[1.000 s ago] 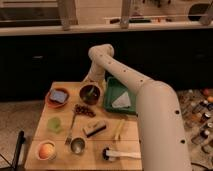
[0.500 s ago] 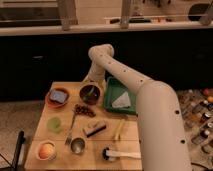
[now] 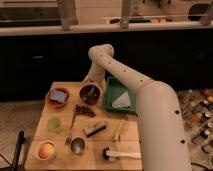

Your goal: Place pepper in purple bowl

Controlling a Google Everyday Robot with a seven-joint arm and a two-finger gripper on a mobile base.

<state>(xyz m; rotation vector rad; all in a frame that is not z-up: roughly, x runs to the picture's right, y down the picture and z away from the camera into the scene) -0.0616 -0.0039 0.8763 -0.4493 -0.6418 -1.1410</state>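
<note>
**Gripper poised over the purple bowl, nothing shifted**

The pepper (image 3: pixel 90 93) appears as a slim green shape inside the purple bowl (image 3: pixel 91 94), just under the gripper (image 3: pixel 91 86); whether the jaws grip it or have let go, I cannot tell. Compared with the earlier views, arm and objects sit exactly where they were, so the placement looks finished or nearly so.

Around the bowl: the orange bowl (image 3: pixel 58 97) stands just left, the green tray (image 3: pixel 120 95) touches or nearly touches on the right, and dark berries (image 3: pixel 85 110) lie just in front. Straight up is the open way out. The table's (image 3: pixel 132 145) back edge runs close behind the bowl.
</note>
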